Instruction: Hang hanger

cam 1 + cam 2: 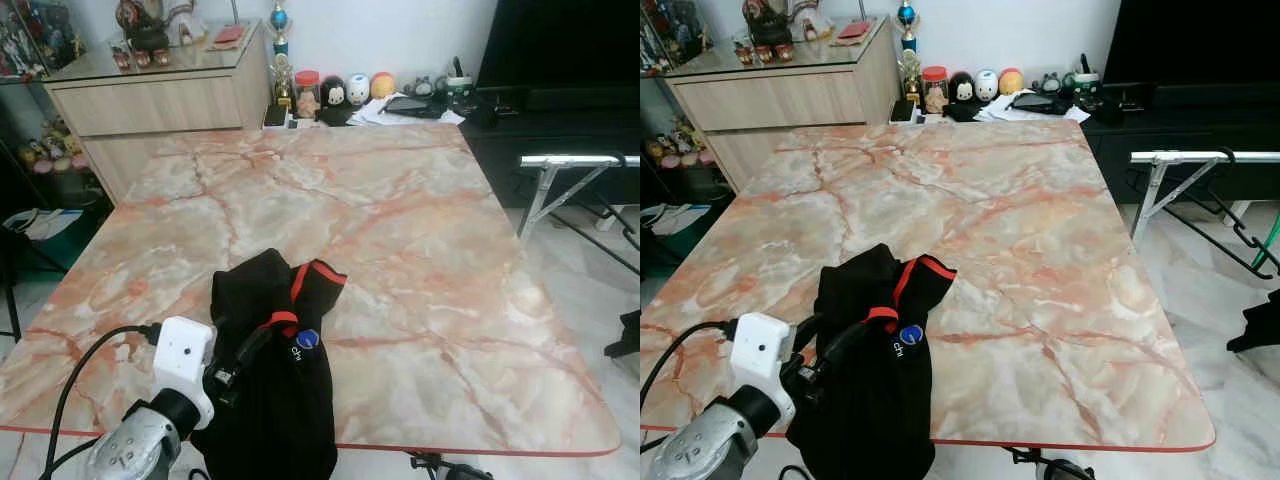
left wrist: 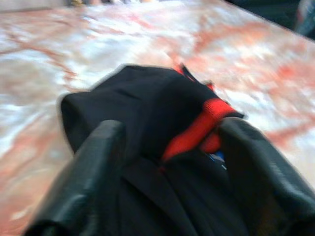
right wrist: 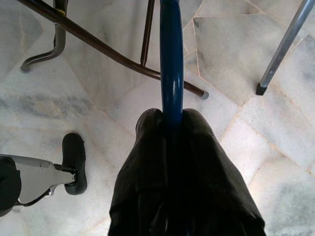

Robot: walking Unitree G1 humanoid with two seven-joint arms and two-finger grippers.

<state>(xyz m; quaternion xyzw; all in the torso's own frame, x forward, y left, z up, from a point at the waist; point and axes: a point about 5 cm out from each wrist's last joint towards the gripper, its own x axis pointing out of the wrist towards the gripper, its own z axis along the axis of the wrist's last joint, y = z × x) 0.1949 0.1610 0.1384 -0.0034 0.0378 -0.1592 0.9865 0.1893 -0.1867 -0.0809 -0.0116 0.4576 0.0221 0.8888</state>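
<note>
Left tool (image 2: 167, 162) spread wide around black garment (image 1: 275, 380) (red trim) on marble tabletop (image 1: 400, 230), right tool (image 3: 170, 123) clamped on blue hanger (image 3: 171, 59) above floor (image 3: 98, 113).

garment (image 1: 270, 370) sits on the bench's (image 1: 400, 230) near edge, figurines (image 1: 345, 92) behind the far edge, drying rack (image 1: 575, 175) off right.

Your two head views look forward and down from the near edge of the marble table (image 1: 420, 250), both taking in the whole tabletop, the black garment (image 1: 270, 370) at the near edge, and the sideboard (image 1: 160, 100) at the far left. Your left wrist view sits very close over that same garment (image 2: 147, 113), facing across the tabletop. Your right wrist view points straight down at the tiled floor (image 3: 74, 98), close along a blue bar (image 3: 171, 59).
</note>
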